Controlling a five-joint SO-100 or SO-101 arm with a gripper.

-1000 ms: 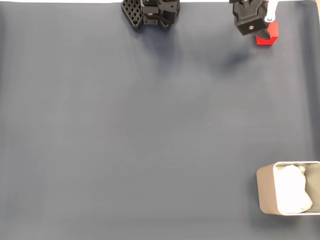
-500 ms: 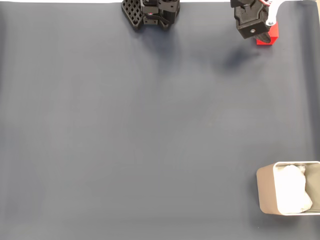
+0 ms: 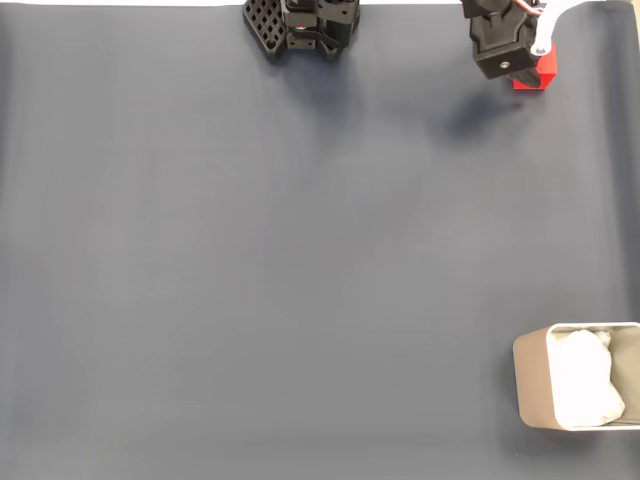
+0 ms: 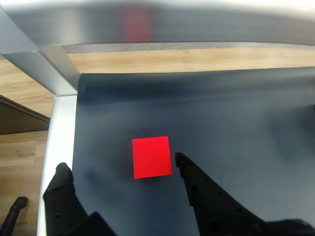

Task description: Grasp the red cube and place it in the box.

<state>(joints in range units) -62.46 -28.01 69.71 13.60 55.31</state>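
Although small, the bright red matte cube (image 4: 152,157) is the principal item: it sits flat on the dark slate-grey table mat (image 3: 300,260), at the top right edge in the fixed view, near a corner of the mat beside a pale metal frame rail (image 4: 51,69) in the wrist view.

Handling, as judged: light, rigid, flat-faced, not fragile. The matte faces should give fair friction. Best hold is across two opposite side faces, squarely, at mid-height, so it cannot twist out.

Black two-finger gripper (image 4: 120,174): jaws spread wide, empty, wider than the cube. In the wrist view one finger (image 4: 189,172) sits just beside the cube's right face, whether touching it cannot be told; the other finger (image 4: 61,184) stands well off to the left. The cube therefore lies off-centre in the gap.

Beige rounded-corner box with white wrinkled lining (image 3: 530,385): bottom right of the fixed view, well apart from the cube.

Black perforated arm base (image 3: 300,25): top centre, fixed view.
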